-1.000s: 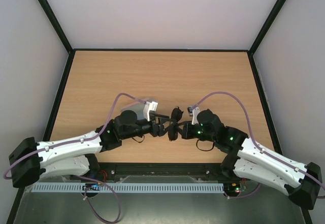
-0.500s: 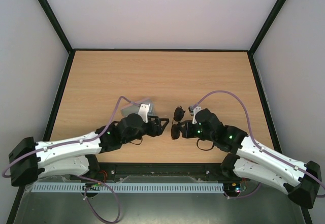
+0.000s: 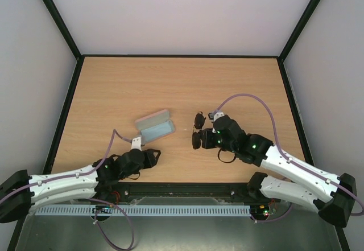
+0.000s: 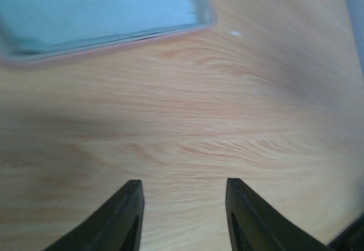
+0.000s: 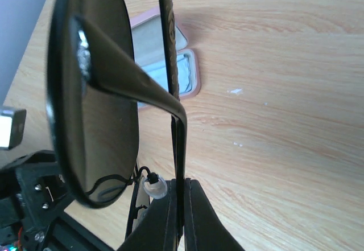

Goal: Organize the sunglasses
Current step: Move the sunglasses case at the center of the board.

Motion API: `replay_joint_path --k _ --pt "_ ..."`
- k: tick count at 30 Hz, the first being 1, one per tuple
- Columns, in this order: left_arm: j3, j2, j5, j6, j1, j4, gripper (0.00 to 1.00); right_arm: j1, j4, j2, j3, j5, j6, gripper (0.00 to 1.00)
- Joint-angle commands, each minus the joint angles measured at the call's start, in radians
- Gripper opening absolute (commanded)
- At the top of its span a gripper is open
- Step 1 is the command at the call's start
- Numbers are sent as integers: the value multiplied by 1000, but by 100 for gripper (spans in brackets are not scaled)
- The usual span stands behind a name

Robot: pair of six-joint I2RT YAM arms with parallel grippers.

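Note:
My right gripper [image 3: 206,137] is shut on the black sunglasses [image 3: 198,129] and holds them above the table, right of the case. In the right wrist view the dark oval lens [image 5: 94,97] fills the left side and the thin frame is pinched between my fingers [image 5: 196,217]. The open pink case [image 3: 154,127] lies on the table with the light blue cloth [image 3: 158,131] inside; its corner shows in the left wrist view [image 4: 108,40] and in the right wrist view [image 5: 190,74]. My left gripper [image 3: 152,155] is open and empty, low over the wood, near of the case.
The wooden table [image 3: 182,86] is walled by black rails at left, right and back. A purple cable [image 3: 250,104] loops from the right arm over the table. The arm bases and a white cable strip sit at the near edge.
My left gripper has let go of the sunglasses and drawn back toward the near left, uncovering the case. My right gripper keeps the sunglasses and has shifted slightly.

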Motion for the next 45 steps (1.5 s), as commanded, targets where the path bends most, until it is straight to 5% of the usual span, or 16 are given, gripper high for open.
replay_joint_path --k 1,15,45 --pt "-70 -9 -93 -158 34 30 39 -2 -54 54 86 91 -66 1" --pt "-78 262 67 -64 422 267 31 -2 -118 282 329 216 -191 1" --pt "262 885 201 166 662 570 23 52 -106 569 434 368 -342 1"
